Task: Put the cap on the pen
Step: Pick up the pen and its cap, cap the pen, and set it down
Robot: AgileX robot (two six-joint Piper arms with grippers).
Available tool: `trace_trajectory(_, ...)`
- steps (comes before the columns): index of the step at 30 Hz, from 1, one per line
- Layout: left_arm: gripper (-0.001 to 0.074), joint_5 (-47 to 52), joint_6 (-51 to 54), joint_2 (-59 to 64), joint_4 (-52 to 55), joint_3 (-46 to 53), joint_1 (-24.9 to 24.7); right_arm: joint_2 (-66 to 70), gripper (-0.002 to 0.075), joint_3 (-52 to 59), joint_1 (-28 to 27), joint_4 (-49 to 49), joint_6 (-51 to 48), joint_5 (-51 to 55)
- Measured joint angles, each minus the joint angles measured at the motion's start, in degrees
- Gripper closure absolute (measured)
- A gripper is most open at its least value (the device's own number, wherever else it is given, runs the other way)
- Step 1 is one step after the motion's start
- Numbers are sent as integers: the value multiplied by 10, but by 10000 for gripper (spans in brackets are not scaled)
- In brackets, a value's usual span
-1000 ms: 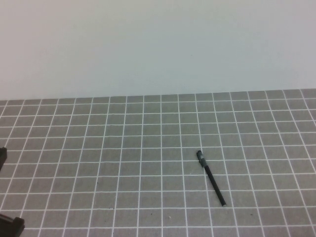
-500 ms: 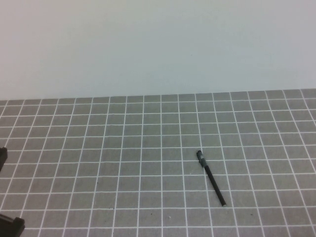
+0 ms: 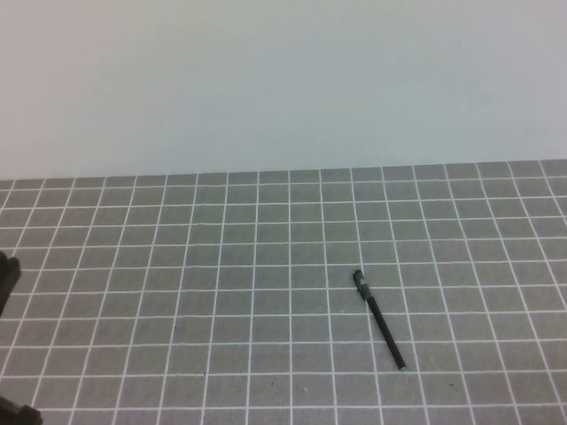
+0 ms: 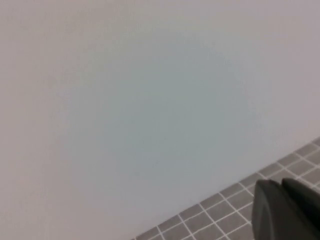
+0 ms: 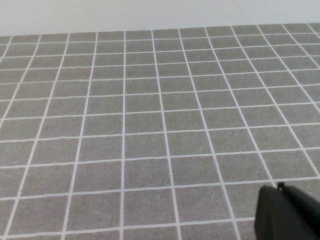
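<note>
Left gripper (image 3: 5, 279) far left; right gripper (image 5: 285, 212) outside high view.

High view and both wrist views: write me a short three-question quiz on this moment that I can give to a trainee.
1. True or false: the pen lies flat on the gridded mat, and no pincer touches it.
2. In the high view, where does the left pincer show? A) at the left edge, far from the pen. B) directly above the pen. C) against the back wall.
3. Fill in: the right pincer is out of the high view and shows only in the ___ wrist view, above the mat.

Key: 1 true; 2 A; 3 right.
</note>
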Motion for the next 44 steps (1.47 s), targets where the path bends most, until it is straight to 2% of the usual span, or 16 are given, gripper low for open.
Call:
trace_trajectory(5,734,60,-418,-14,383,27,47,0,729,0,0,0,0,0)
trace_trajectory(6,734,64,-493,-16,437,37,55,0,729,0,0,0,0,1)
trace_trajectory(9,734,71,-632,-32,522,64,79,0,729,0,0,0,0,1)
trace_trajectory(19,734,47,-704,-171,536,160,176,0,729,0,0,0,0,0)
trace_trajectory(26,734,78,-852,-234,642,217,213,0,729,0,0,0,0,0)
trace_trajectory(33,734,191,-863,-240,659,216,219,0,729,0,0,0,0,1)
trace_trajectory(44,734,208,-851,-240,653,216,219,0,729,0,0,0,0,0)
